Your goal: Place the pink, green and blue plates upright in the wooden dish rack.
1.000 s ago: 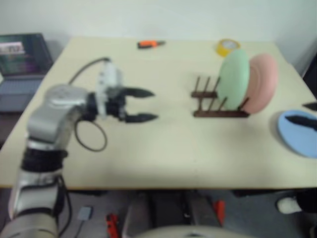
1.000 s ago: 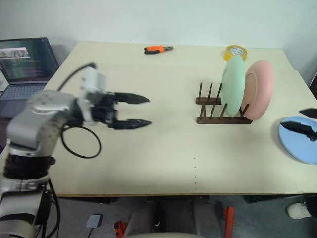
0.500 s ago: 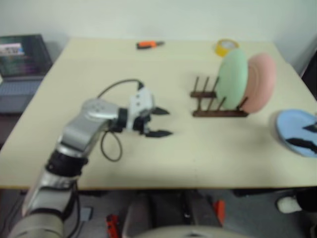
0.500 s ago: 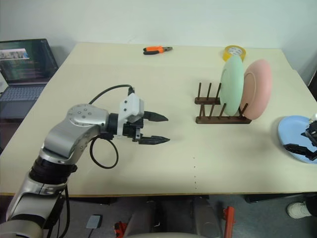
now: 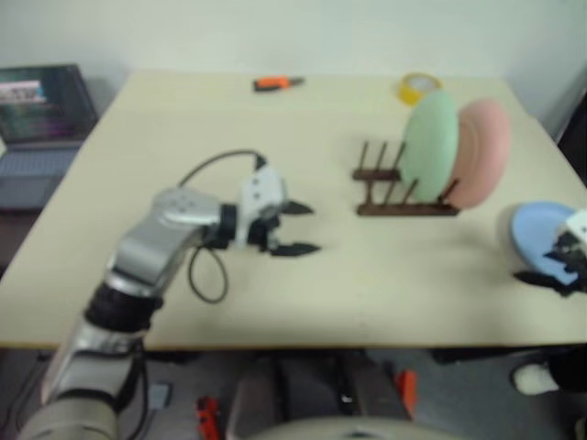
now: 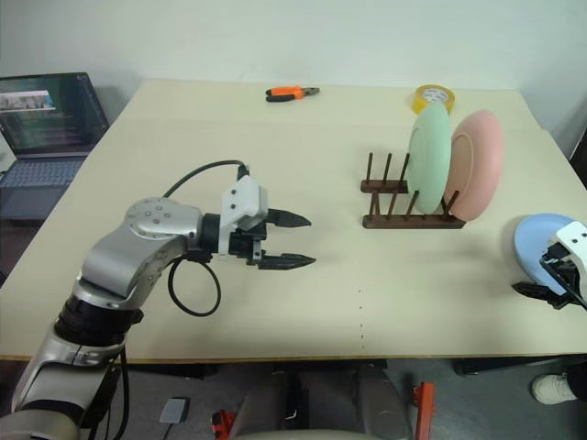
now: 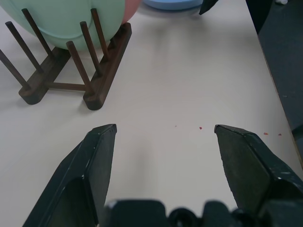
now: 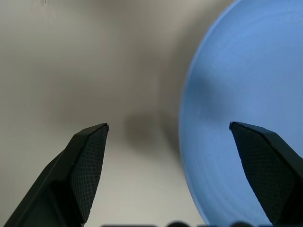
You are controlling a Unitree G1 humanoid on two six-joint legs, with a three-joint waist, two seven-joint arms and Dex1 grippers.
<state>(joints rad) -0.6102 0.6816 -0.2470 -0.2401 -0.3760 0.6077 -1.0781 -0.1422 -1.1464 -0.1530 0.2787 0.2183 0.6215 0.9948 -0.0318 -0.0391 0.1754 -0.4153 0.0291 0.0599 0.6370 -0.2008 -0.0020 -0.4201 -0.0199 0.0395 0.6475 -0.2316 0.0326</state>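
**Right gripper drops onto the blue plate's edge**

The right gripper (image 8: 168, 130) has come down over the near left rim of the blue plate (image 6: 541, 247) — a second ago it hung higher, at the table's far right edge. Its black fingers stand wide, one over bare table (image 6: 367, 293) and the other over the blue surface, so the rim lies between them; nothing is gripped yet. My reading: this lines up the pick of the last plate.

The left gripper (image 6: 295, 240) has swung in toward the table's middle and lowered, and over the last half second it has kept its place. It is spread wide and empty, pointing toward the wooden dish rack (image 6: 404, 206), well apart from it.

In the rack, the green plate (image 6: 429, 158) and the pink plate (image 6: 477, 165) already stand upright at its right end, pink behind green, leaving free pegs on the left. Two of three are done — only blue lies flat, near the rack's right.

Hard to make out: the blue plate is cut off by the picture's edge in the head views, and the right gripper sits at that edge, so whether a fingertip already touches the plate I cannot tell.
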